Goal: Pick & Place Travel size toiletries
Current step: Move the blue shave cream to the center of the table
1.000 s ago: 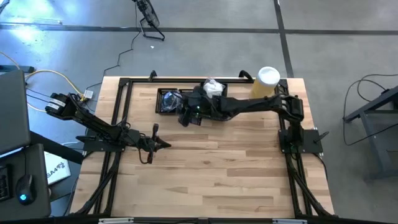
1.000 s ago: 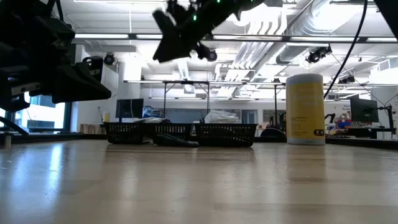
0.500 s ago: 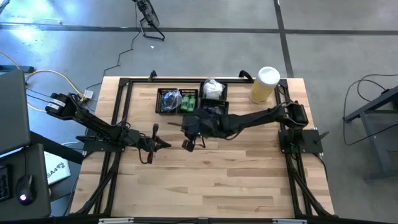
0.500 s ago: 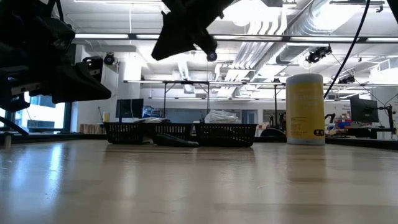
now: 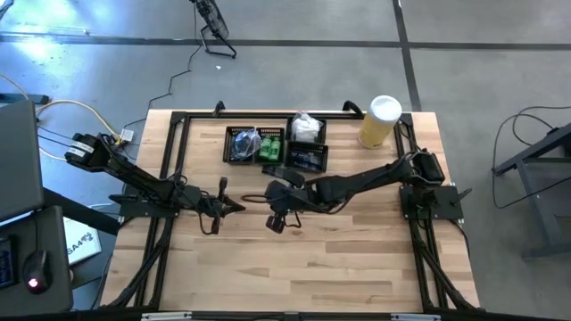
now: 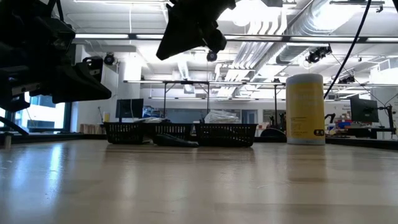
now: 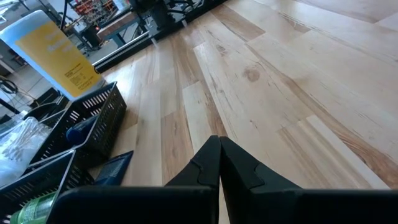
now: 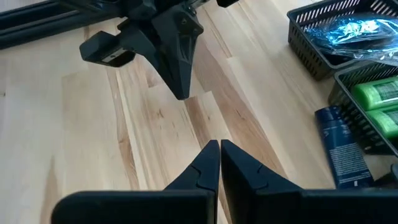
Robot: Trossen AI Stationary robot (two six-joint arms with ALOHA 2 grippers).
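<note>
Toiletries lie in black mesh trays at the table's far side: green tubes [image 5: 272, 145], white crinkly sachets [image 5: 306, 127], navy packets [image 5: 309, 158] and a shiny dark packet [image 5: 241, 143]. One navy packet [image 8: 339, 149] lies flat on the table beside the green-tube tray [image 8: 379, 93]; it also shows in the left wrist view [image 7: 115, 168]. My right gripper [image 5: 275, 223] is shut and empty, above the table's middle, nearer than the trays. My left gripper [image 5: 239, 208] is shut and empty just to its left, and its tip shows in the right wrist view [image 8: 180, 93].
A large yellow cylinder with a white lid [image 5: 379, 120] stands at the far right corner. A black frame [image 5: 178, 116] runs along the table's edges. Bare wood [image 5: 303, 267] stretches from the grippers to the near edge.
My right gripper has gone from over the trays toward the table's near edge, staying high above the table and ending close to my left gripper. The trays and the packets have kept their places.
</note>
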